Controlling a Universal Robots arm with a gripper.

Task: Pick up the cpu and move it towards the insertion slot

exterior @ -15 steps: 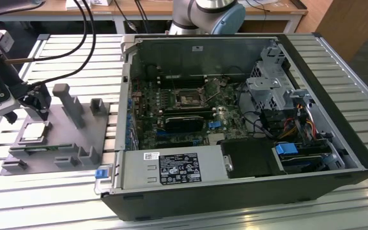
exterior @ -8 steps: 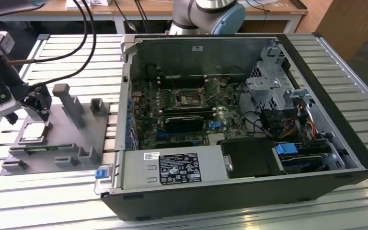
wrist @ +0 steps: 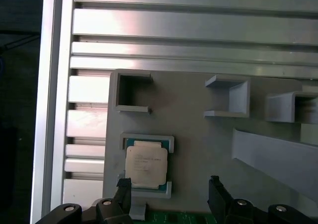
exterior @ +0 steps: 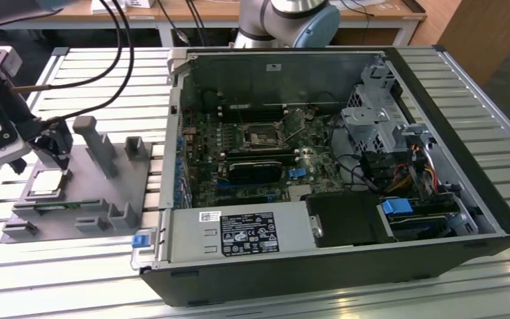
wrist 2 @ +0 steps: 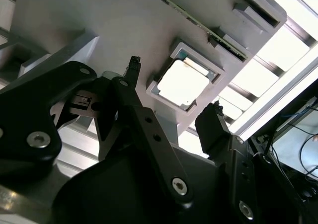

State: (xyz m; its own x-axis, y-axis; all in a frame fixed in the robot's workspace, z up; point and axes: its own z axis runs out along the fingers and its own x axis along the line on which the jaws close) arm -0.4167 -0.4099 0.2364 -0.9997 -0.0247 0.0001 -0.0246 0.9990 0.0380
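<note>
The black two-fingered pincer (exterior: 56, 163) hangs at the exterior view's left, low over a flat grey plastic fixture plate (exterior: 95, 199) that lies on the slatted aluminium desk (exterior: 87, 73). Its fingers (wrist 2: 133, 67) stand wide apart and have hold of nothing (both wrist views show open space between the tips).

The cpu (wrist: 145, 164), a small flat square chip with a pale silver metal lid and a thin darker rim, lies flat in a shallow square seat on the fixture plate, directly under the pincer. In the second wrist view the cpu (wrist 2: 183, 81) shows in the gap between the two fingertips. In the first wrist view one fingertip sits close by a corner of the chip, though I cannot tell whether it touches. In the exterior view the cpu (exterior: 47, 183) is a pale square just on the near side of the fingers.

Tall grey upright posts (exterior: 91, 143) rise from the fixture plate to the exterior view's right of the pincer.

The insertion slot (exterior: 262, 137), a square socket with a dark centre and a silvery metal frame, sits on the green motherboard (exterior: 202, 153) inside an open black computer case (exterior: 326, 276). The case lies on its side on the desk at the exterior view's right of the fixture plate, so the slot is well apart from the cpu.
</note>
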